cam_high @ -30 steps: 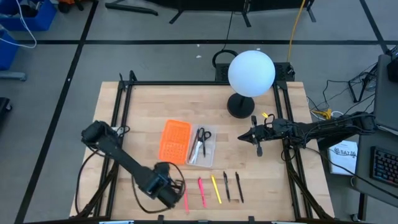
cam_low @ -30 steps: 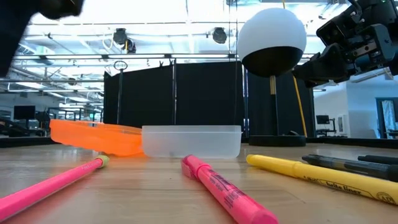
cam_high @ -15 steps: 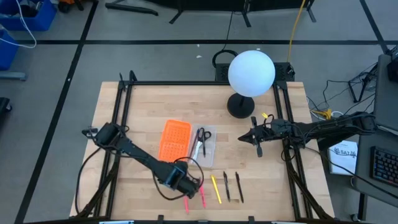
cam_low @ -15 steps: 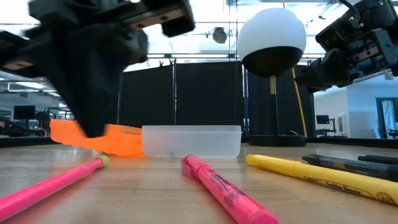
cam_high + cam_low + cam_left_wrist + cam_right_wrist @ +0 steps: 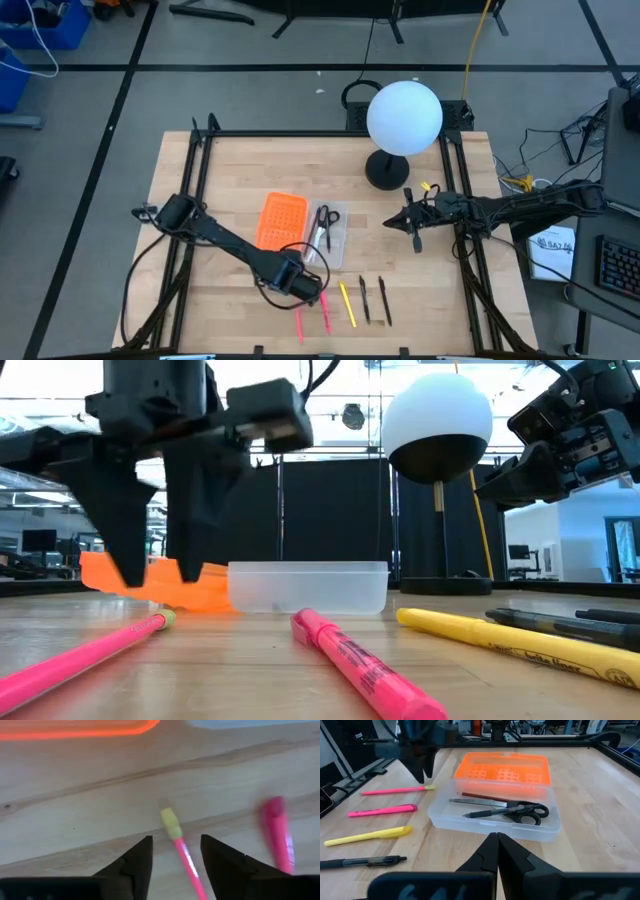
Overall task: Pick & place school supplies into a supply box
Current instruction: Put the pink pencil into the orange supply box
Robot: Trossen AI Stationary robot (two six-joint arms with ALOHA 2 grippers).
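The clear supply box point(image 5: 336, 247) holds black-handled scissors point(image 5: 520, 812) and a red pencil point(image 5: 480, 797); its orange lid point(image 5: 281, 227) lies open on its left. Near the front edge lie a pink pencil point(image 5: 299, 322), a pink highlighter point(image 5: 325, 310), a yellow highlighter point(image 5: 347, 304) and two dark pens point(image 5: 364, 300). My left gripper point(image 5: 175, 840) stands open, pointing down, over the pink pencil's eraser end point(image 5: 170, 819), a finger on either side and clear of it point(image 5: 160, 582). My right gripper point(image 5: 415, 236) hangs shut to the right of the box.
A lamp with a white globe point(image 5: 404, 118) and a black base point(image 5: 385, 171) stands at the back right of the table. Black frame rails point(image 5: 190, 180) run along the table's left and right edges. Bare wood lies left of the orange lid.
My left gripper has swung from the front edge toward the table's right and far side, coming over the pink pencil's eraser end, has turned its fingers downward and has opened. The pens and the box have stayed in place.
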